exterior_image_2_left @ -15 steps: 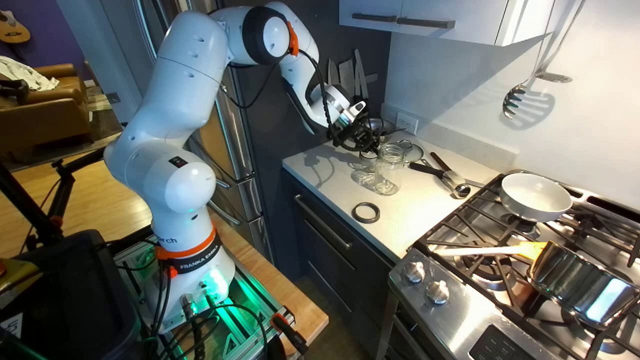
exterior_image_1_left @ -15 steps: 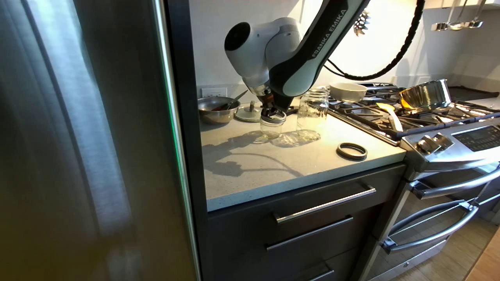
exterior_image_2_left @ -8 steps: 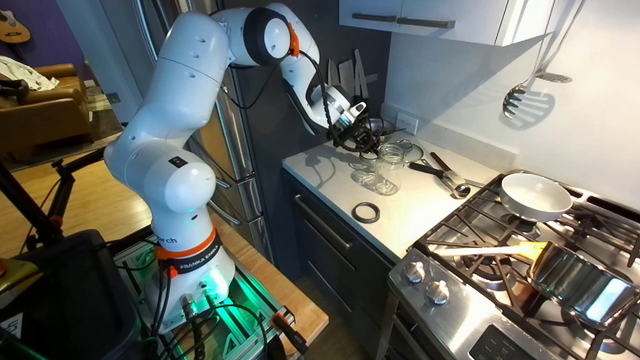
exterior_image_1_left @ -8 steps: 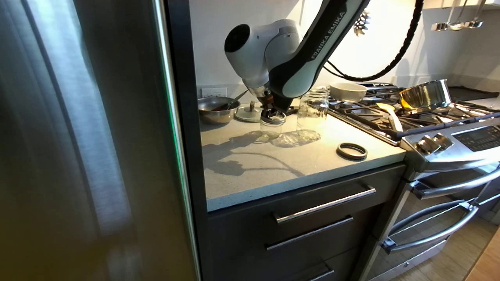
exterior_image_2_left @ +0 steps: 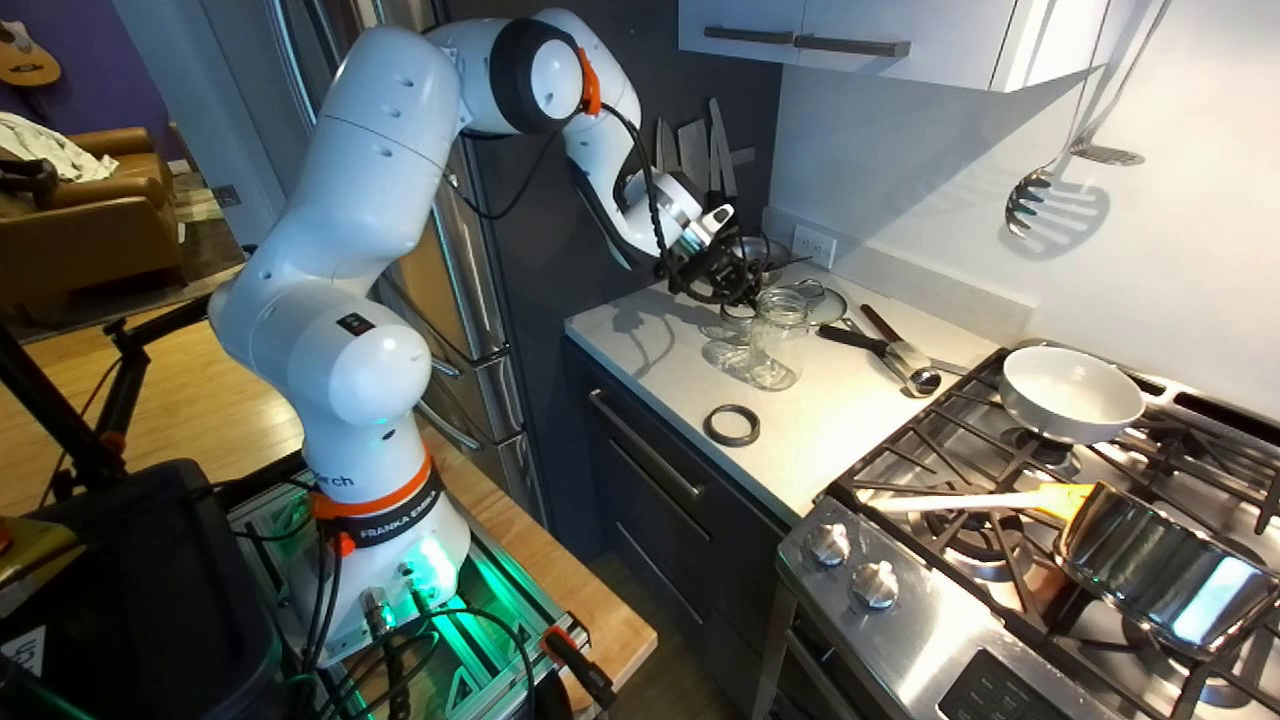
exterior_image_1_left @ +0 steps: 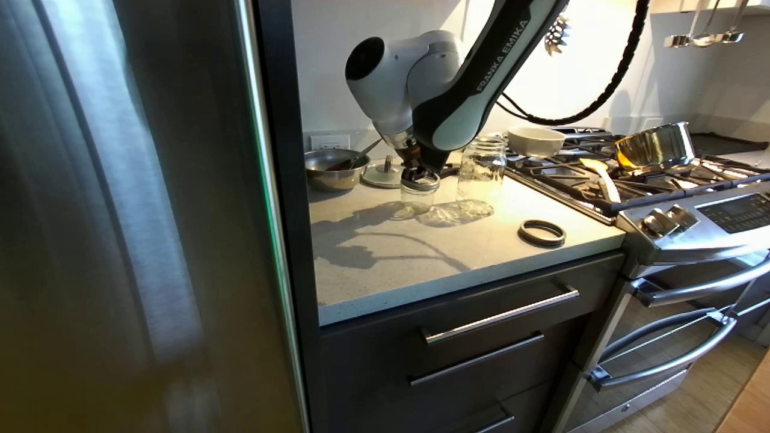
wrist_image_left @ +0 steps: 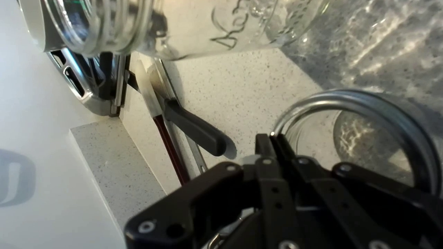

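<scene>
Metal ring (wrist_image_left: 360, 98) and jaws sit about where they were a second ago; small jar (exterior_image_1_left: 417, 202), tall jar (exterior_image_1_left: 481, 174) and loose ring (exterior_image_1_left: 543, 243) unmoved. Jaws narrow, apparently pinching the metal ring's rim on one side, over the small jar's mouth; seated or merely resting, can't tell. Both are back from the front edge of the tabletop (exterior_image_1_left: 361, 282), toward the fridge (exterior_image_1_left: 150, 240) end. One-sided pinch could let it tilt, so best kept level and steady, any push straight down; dragging sideways might tip the small jar. Tall jar is close on the stove (exterior_image_2_left: 925, 635) side: tight. Metal bowl (exterior_image_1_left: 337, 178) and glass lid (exterior_image_1_left: 378, 175) sit toward the back fridge corner. More room toward the front edge; loose ring lies near it, toward the stove corner.
</scene>
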Controlling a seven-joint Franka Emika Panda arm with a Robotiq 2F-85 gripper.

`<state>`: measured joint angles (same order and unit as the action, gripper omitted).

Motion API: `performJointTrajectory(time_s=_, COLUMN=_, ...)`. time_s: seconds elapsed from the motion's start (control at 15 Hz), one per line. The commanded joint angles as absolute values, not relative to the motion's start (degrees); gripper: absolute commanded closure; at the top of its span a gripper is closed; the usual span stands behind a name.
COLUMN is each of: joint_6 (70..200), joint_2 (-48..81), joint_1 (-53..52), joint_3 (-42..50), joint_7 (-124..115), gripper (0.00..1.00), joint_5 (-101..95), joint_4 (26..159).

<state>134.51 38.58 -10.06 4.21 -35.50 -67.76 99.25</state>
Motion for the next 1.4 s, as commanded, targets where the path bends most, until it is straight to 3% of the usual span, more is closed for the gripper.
performJointTrajectory(time_s=0.0, joint_6=133.11, joint_2=39.85, joint_1=-8.93, joint_3=2.7, joint_7=-33.0, gripper=0.99, joint_5=-65.91, joint_4=97.38)
performJointTrajectory(time_s=1.07, joint_6=131.77, joint_2=41.09, joint_1=-9.36, joint_3=2.9, joint_7=-30.91, gripper=0.99, joint_5=-65.4, joint_4=96.1)
performJointTrajectory(time_s=1.13, joint_6=131.58, joint_2=41.12, joint_1=-9.4, joint_3=2.93, joint_7=-31.06, gripper=0.73, joint_5=-65.35, joint_4=96.04)
performJointTrajectory(time_s=1.33, joint_6=131.24, joint_2=41.07, joint_1=-9.37, joint_3=2.92, joint_7=-31.25, gripper=0.56, joint_5=-65.35, joint_4=95.87)
